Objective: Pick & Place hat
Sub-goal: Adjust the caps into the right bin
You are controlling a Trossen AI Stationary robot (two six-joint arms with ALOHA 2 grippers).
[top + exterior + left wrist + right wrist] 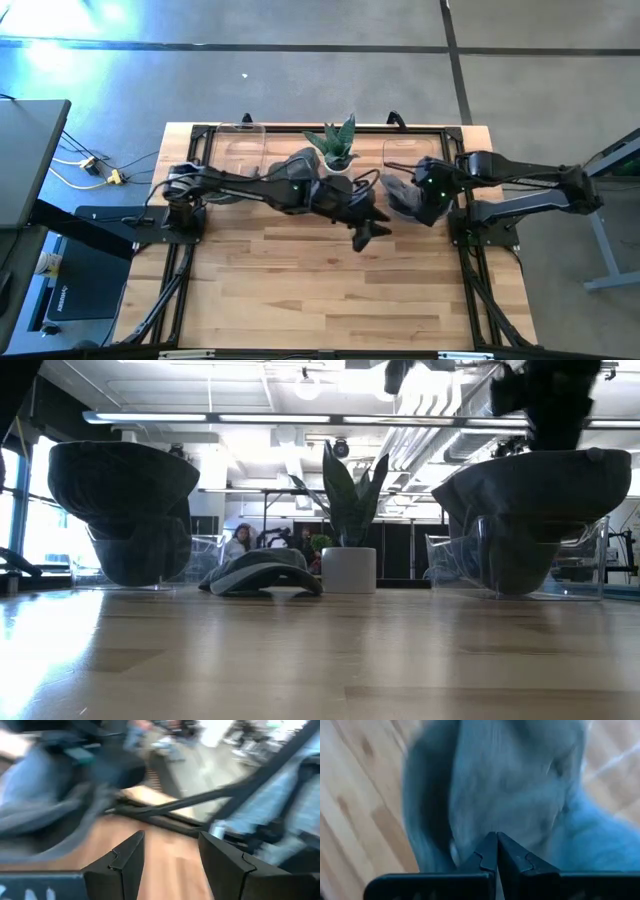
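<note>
The right tool (496, 851) is pinched fully closed against a grey hat (520, 785) on its clear stand. The left tool (365, 235) hangs over mid-surface (300, 290), fingers apart and empty.

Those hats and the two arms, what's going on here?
Two robot arms are sorting grey hats on a wooden table. The right gripper is shut, its fingertips against the fabric of a hat over the clear stand on its side. The left gripper is open and empty above mid-table. Another hat lies flat beside a potted plant.
</note>
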